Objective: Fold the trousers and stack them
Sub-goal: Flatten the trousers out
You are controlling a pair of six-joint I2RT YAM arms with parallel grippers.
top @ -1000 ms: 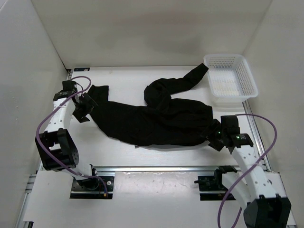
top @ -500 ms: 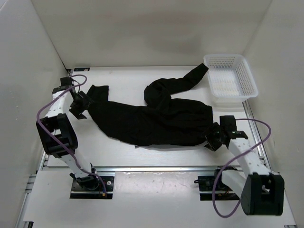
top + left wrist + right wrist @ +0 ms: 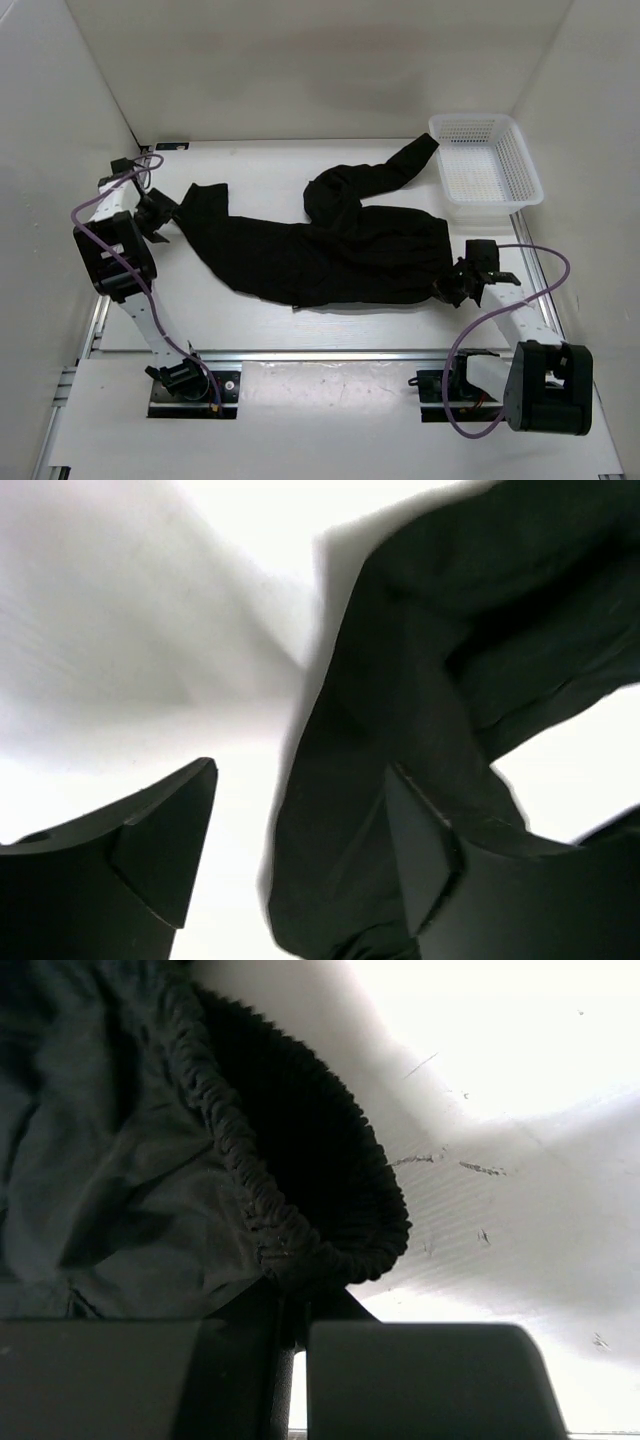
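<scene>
The black trousers (image 3: pixel 330 250) lie spread across the table, one leg reaching towards the far right. My left gripper (image 3: pixel 162 214) is at their left end, open. In the left wrist view that end of the trousers (image 3: pixel 450 630) runs down between the spread fingers of my left gripper (image 3: pixel 300 780), close to the right finger (image 3: pixel 420 850). My right gripper (image 3: pixel 452 285) is at the trousers' right end, shut on the ribbed waistband (image 3: pixel 300 1240). There the band is pinched at the closed tips of my right gripper (image 3: pixel 297 1305).
A white mesh basket (image 3: pixel 520 160) stands at the far right corner, with the tip of one trouser leg (image 3: pixel 420 150) touching its left rim. White walls enclose the table on the left, back and right. A metal rail (image 3: pixel 330 355) runs along the near edge.
My right gripper has gone from open to shut on the waistband. The left gripper has shifted a little left and farther back along the trousers' end, still open.
</scene>
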